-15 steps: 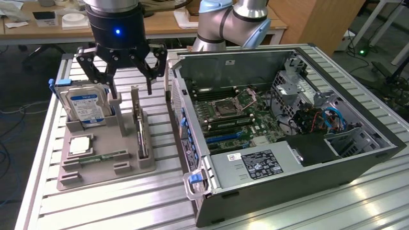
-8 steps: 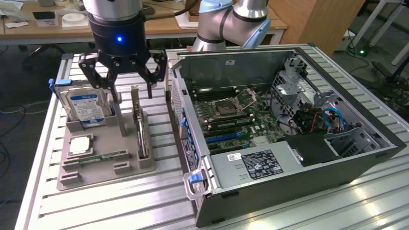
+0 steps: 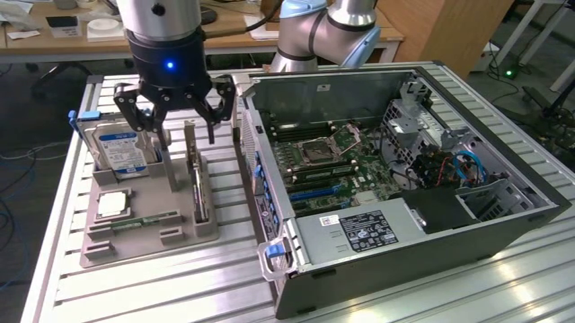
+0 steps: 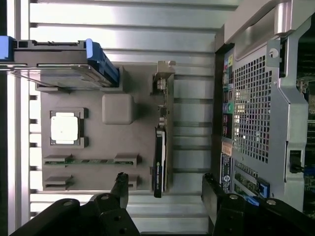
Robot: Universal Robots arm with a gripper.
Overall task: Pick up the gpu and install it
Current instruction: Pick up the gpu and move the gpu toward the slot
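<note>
Claw [image 4: 163,179] spread wide, and the gpu's [image 4: 162,123] dark end shows between its two fingers [image 4: 119,189], neither touching it; gpu stands on edge in its slot along the tray's [image 4: 133,142] side; blue-railed drive [image 4: 59,64] upright in another slot; cpu [image 4: 64,128] flat in its square pocket; memory stick [image 4: 91,160] lying just beside it; case's [image 4: 256,113] perforated panel close by on the slatted bench [image 4: 128,44].

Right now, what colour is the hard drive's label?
Blue and white, on the hard drive; it shows best in the exterior view.
</note>
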